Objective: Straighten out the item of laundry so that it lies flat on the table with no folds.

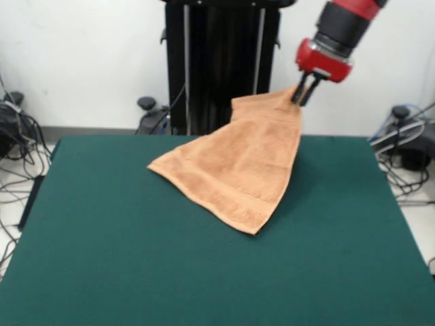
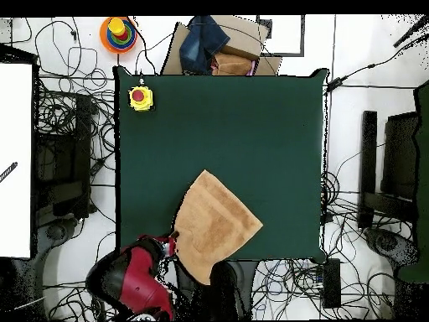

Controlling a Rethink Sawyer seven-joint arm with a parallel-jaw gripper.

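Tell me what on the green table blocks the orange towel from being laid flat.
Nothing visible does. The gripper holds one corner of the peach-orange terry towel raised; the dark green felt table around it is bare. The yellow box with a red button sits far off at a corner.

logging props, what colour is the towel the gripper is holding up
Peach-orange towel, held by the gripper; clearest in the front view.

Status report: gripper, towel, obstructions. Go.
Gripper shut on towel, one corner lifted high. Far end of the towel trails on the table, not flat. Yellow box with a red button at table corner, apart from towel.
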